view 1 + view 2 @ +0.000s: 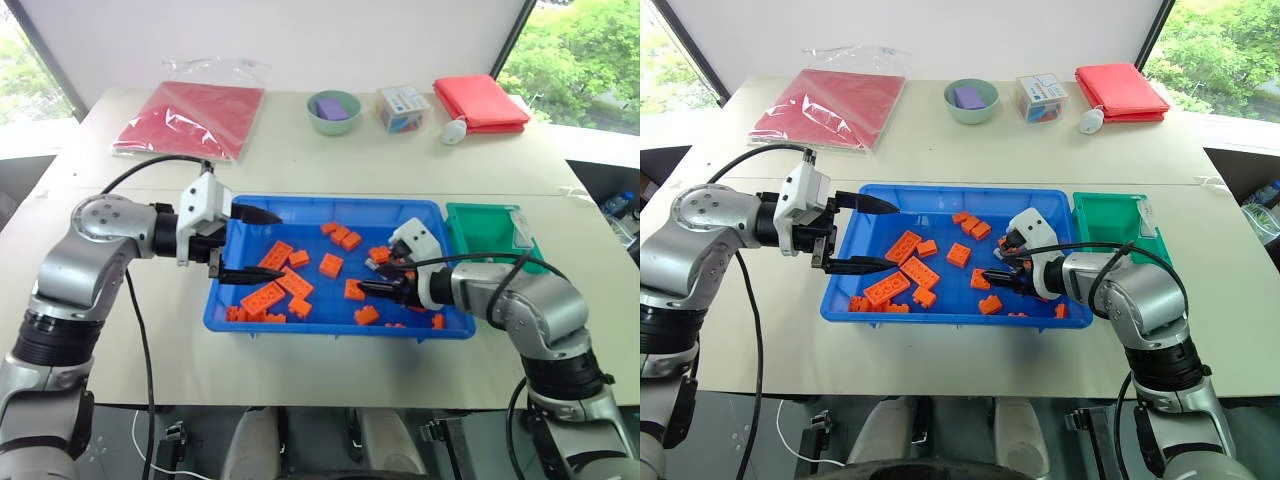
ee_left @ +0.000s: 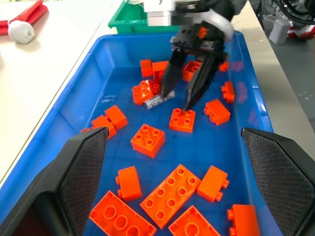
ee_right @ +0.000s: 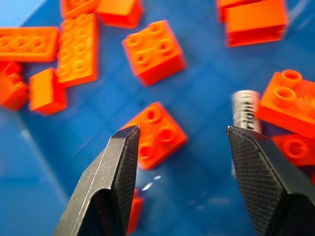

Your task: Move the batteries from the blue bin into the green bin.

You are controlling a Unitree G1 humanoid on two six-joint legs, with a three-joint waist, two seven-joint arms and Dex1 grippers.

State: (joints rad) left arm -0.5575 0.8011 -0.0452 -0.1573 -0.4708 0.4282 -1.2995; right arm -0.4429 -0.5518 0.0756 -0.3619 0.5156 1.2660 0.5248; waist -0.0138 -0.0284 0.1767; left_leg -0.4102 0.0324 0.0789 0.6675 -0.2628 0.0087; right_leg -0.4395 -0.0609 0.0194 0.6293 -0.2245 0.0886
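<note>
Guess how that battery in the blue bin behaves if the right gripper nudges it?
The battery is a slim cylinder lying on its side, so it probably rolls. Bricks touching it may block that. The right gripper is open, with one finger beside it.

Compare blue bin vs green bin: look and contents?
1. Size: the blue bin is wide and shallow; the green bin is much narrower and looks deeper.
2. Contents: the blue bin holds scattered orange bricks and a battery; nothing is visible in the shown part of the green bin.
3. Label: the green bin has a white label at its rim; the blue bin shows none.
Shared: both are rectangular, side by side on the table.
</note>
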